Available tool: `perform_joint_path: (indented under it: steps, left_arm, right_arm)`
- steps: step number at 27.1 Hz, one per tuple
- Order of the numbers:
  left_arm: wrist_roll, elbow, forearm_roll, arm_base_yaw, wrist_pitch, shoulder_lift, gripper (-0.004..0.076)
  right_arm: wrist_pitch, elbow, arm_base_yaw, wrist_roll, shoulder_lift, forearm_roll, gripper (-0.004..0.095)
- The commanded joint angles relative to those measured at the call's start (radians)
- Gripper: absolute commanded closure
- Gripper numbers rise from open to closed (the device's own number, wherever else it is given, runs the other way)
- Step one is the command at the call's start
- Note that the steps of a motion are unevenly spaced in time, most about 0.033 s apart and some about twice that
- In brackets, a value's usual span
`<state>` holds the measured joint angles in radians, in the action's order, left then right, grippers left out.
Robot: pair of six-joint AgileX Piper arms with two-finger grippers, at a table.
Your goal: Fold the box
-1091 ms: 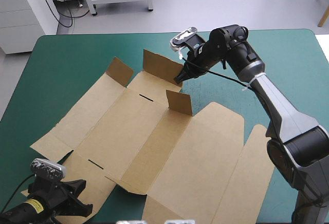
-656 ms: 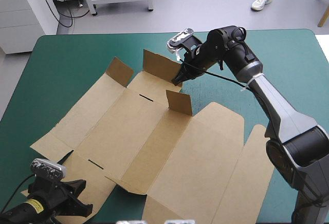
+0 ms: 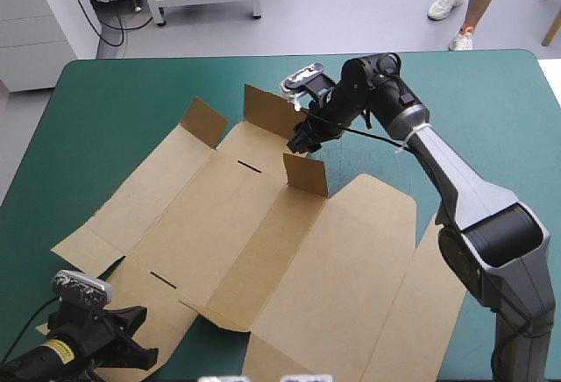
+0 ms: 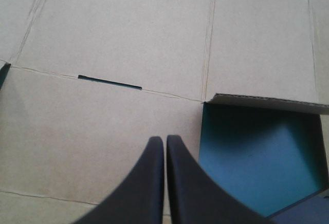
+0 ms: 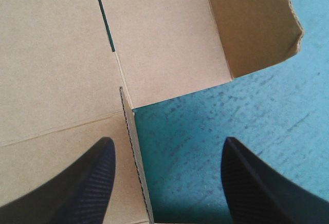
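High view is showing the released right end effector (image 3: pixel 301 141) now drawing in from the far flap (image 3: pixel 265 109) to straddle the upright flap (image 3: pixel 305 174) of the box (image 3: pixel 263 251) lying on the counter (image 3: pixel 114 102), likely readying a fold, left end effector (image 4: pixel 164 141) idling clenched

Box (image 3: pixel 263 251) plain brown, cover (image 3: pixel 114 102) teal-green, right end effector (image 5: pixel 167 142) fingers (image 5: pixel 87 183) black w/ fine ribbing.
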<state>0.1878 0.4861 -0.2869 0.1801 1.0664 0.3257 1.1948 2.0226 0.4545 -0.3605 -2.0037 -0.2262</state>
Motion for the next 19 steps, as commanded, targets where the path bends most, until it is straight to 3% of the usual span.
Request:
perform_joint_path:
  steps: [1, 19]
  left_arm:
    - [-0.003, 0.023, -0.026, -0.002, -0.050, 0.013, 0.0731]
    - [-0.003, 0.023, -0.026, -0.002, -0.050, 0.013, 0.0731]
  right_arm:
    - [-0.027, 0.011, 0.000, -0.041, 0.054, -0.059, 0.0341]
    - [-0.029, -0.065, 0.000, -0.124, -0.008, -0.062, 0.0343]
